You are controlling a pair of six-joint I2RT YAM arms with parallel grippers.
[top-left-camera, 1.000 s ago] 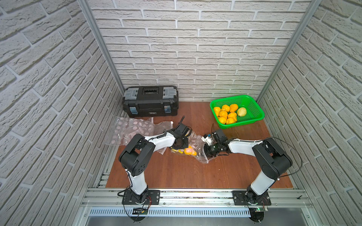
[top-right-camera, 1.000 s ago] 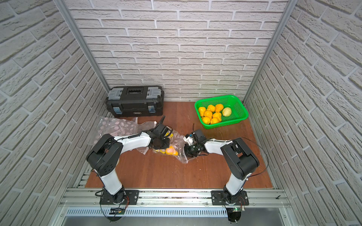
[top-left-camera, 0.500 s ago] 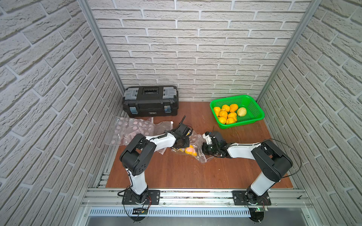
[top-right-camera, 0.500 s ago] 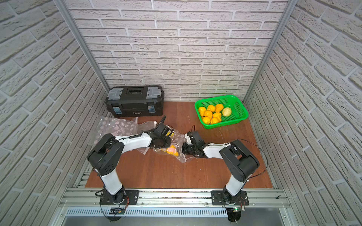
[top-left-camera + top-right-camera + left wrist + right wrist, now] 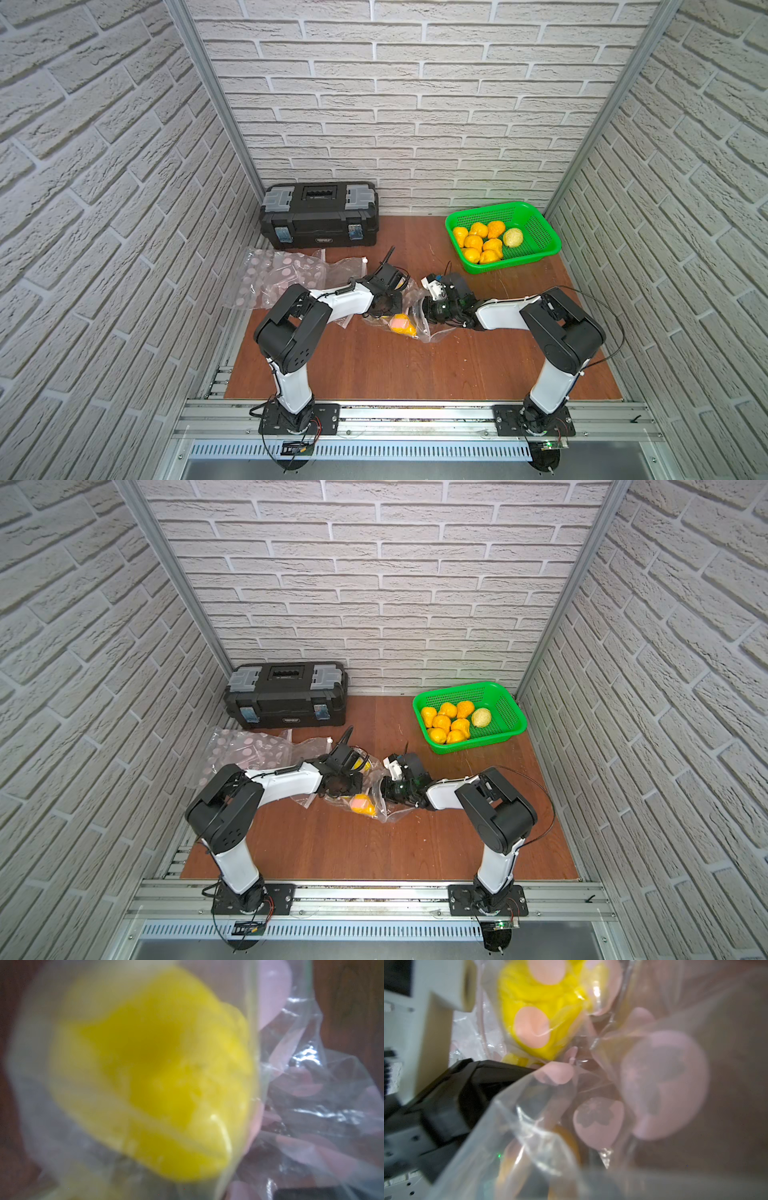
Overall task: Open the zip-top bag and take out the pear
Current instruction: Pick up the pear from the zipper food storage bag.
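Note:
The clear zip-top bag [image 5: 420,332] with pink dots lies crumpled mid-table in both top views, its film [image 5: 384,810] loose around the yellow pear [image 5: 402,325] [image 5: 362,804] inside. My left gripper [image 5: 388,305] [image 5: 343,785] sits at the bag's left side, shut on its film; the left wrist view is filled by the blurred pear [image 5: 155,1076] behind plastic. My right gripper [image 5: 428,311] [image 5: 384,789] is pushed against the bag's right side. In the right wrist view its fingertips [image 5: 566,1140] stand apart under draped film, and the pear [image 5: 542,1007] lies beyond.
A black toolbox [image 5: 319,216] stands at the back left. A green basket [image 5: 552,245] holding several yellow fruits [image 5: 478,245] sits at the back right. More dotted bags [image 5: 274,274] lie flat left of the left arm. Brick walls close in on three sides.
My right gripper has pushed a little leftward into the bag's side. The left gripper and the pear have barely moved.

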